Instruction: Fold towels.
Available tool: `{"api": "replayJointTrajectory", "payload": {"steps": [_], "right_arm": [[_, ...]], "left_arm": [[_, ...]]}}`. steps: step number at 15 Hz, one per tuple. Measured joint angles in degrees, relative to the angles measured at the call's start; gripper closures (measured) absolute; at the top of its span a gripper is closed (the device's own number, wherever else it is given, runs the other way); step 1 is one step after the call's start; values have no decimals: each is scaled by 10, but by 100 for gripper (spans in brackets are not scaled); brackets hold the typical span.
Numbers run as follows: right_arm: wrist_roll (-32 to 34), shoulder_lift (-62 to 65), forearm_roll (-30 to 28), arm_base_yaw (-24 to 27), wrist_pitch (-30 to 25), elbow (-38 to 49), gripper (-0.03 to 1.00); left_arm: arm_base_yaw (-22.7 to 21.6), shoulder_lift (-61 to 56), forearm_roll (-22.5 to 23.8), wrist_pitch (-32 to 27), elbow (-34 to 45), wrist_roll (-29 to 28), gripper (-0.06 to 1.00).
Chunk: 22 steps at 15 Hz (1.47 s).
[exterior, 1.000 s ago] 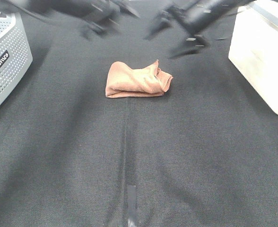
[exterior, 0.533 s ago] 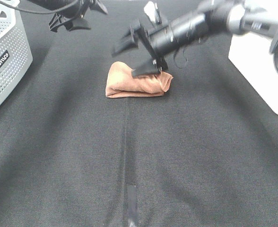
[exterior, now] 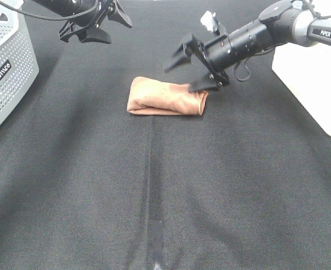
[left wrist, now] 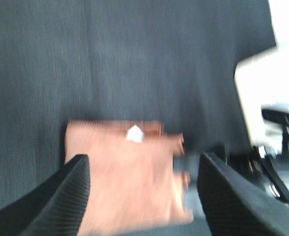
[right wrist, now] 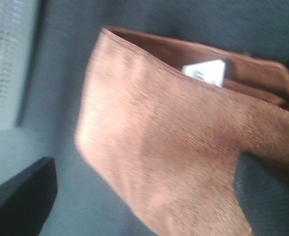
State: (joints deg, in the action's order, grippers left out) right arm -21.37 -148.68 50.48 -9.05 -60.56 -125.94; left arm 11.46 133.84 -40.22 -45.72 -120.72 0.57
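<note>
My right gripper (exterior: 191, 70) has pulled back, fingers spread, one touching the flatter folded towel (exterior: 165, 97); left gripper (exterior: 98, 22) fingers spread.

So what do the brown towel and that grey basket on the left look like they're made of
The towel looks like soft microfibre or terry cloth: matte, with a fine ribbed nap in the right wrist view, and a small white tag on it. The basket looks like hard moulded plastic, light grey, with rows of small holes; it could be coated metal.

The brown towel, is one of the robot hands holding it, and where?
No. The right gripper is open; its lower finger only touches the right end of the towel. The left gripper is open too, up and away.
</note>
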Motion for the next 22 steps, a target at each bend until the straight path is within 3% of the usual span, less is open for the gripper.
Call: {"api": "replayJointTrajectory", "payload": {"steps": [3, 6, 8, 10, 13, 14, 16, 17, 22], "right_arm": [[43, 1, -70, 4, -2, -9, 5], [57, 30, -125, 9, -46, -22, 5], [66, 68, -165, 9, -83, -24, 5], [89, 97, -199, 9, -85, -19, 5], [102, 161, -238, 9, -85, 57, 5], [102, 161, -238, 9, -85, 57, 5], [101, 236, -256, 8, -87, 150, 5], [96, 274, -260, 8, -87, 186, 5], [92, 461, -266, 7, -91, 343, 5]], "left_arm": [[0, -21, 13, -53, 0, 25, 34], [1, -62, 62, -104, 0, 30, 34], [9, -97, 144, -140, 0, 18, 34], [30, -123, 227, -167, 3, -6, 34], [83, -176, 379, -217, 41, -54, 34], [83, -176, 379, -217, 41, -54, 34], [123, -226, 478, -235, 101, -84, 34], [132, -253, 500, -235, 135, -94, 34], [139, -438, 512, -236, 359, -132, 34]]}}
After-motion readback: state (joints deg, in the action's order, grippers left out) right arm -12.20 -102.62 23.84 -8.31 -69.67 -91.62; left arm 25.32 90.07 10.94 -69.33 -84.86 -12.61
